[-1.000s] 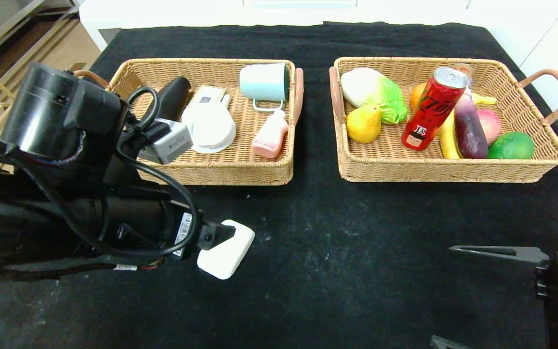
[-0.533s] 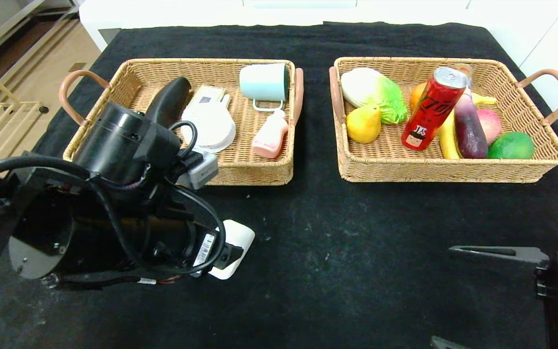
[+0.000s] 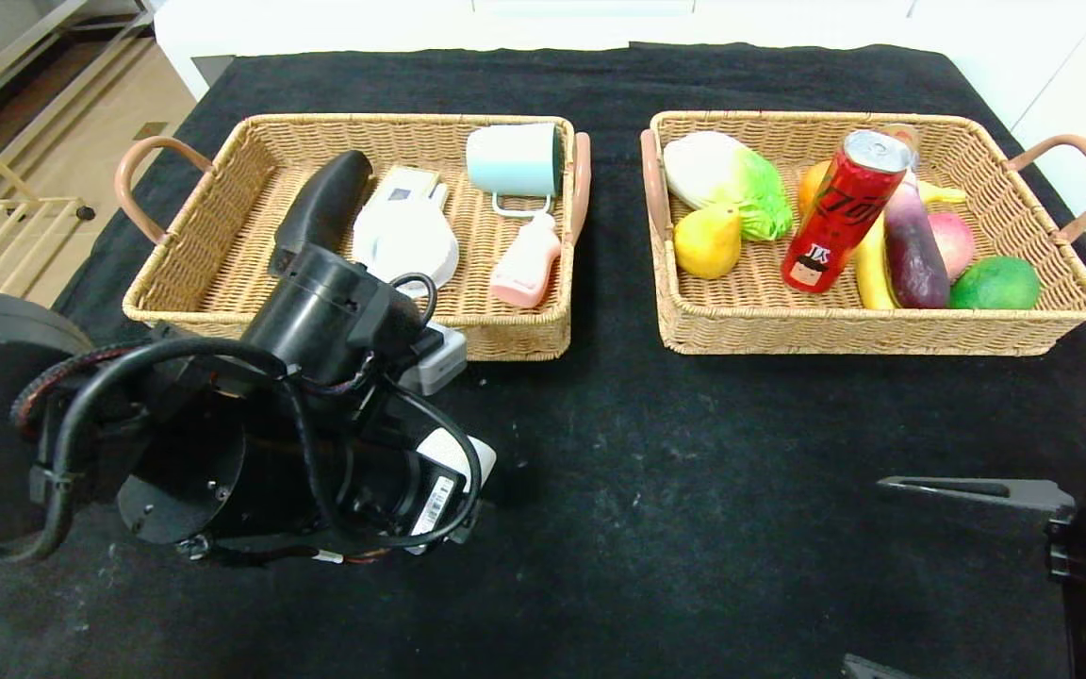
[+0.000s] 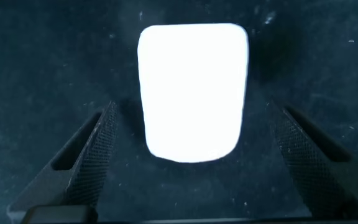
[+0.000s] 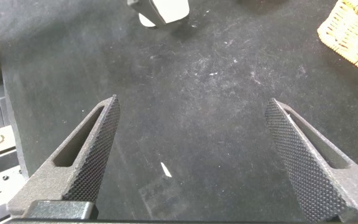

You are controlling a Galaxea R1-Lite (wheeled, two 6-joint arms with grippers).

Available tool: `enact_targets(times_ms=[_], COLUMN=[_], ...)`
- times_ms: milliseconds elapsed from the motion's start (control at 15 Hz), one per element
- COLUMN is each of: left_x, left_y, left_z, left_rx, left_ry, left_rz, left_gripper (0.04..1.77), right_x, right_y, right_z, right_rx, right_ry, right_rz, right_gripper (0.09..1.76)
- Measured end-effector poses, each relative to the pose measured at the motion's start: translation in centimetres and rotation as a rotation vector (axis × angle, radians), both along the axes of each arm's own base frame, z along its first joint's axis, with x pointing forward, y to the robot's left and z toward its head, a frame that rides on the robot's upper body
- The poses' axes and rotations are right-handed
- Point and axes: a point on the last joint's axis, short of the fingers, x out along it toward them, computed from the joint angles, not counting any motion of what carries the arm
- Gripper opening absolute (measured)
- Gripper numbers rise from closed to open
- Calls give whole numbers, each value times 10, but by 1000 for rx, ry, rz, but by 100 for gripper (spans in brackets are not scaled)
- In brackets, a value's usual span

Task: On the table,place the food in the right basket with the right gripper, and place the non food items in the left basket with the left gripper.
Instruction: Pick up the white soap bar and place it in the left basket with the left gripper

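Observation:
A white rounded box [image 3: 469,452] lies on the black table in front of the left basket [image 3: 354,338]; my left arm [image 3: 317,415] covers most of it. In the left wrist view my left gripper [image 4: 192,112] is open, its fingers [image 4: 101,140] straddling the white box [image 4: 192,93] without touching it. My right gripper [image 3: 920,580] is parked open and empty at the front right, shown also in its wrist view [image 5: 194,104]. The right basket [image 3: 863,332] holds a cabbage [image 3: 722,179], pear [image 3: 706,240], red can [image 3: 840,212], eggplant [image 3: 911,240] and other fruit.
The left basket holds a black item [image 3: 321,203], white items [image 3: 406,236], a mint cup [image 3: 515,160] and a pink bottle [image 3: 526,264]. The white box also shows far off in the right wrist view [image 5: 163,9]. Bare black cloth [image 3: 694,490] lies between the arms.
My left arm has swung in over the white box and lowered, hiding most of it in the head view. The right arm and both baskets have not moved.

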Motion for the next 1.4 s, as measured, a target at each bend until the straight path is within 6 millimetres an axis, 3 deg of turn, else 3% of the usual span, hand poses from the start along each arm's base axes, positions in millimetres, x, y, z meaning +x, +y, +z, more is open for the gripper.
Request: enact_targets(times_ms=[667, 933, 1400], left_x=[9, 11, 11], left_y=[-4, -4, -4], left_z=[-9, -9, -10], left_rx=[18, 18, 22], left_ry=[21, 22, 28], left_rz=[12, 13, 13], left_gripper=[171, 111, 103], right_x=[-1, -1, -1], right_y=[1, 1, 1], right_z=[-2, -2, -4], right_rx=[-4, -7, -27], right_ry=[4, 1, -11], right_rz=[8, 9, 12], right_gripper=[171, 171, 171])
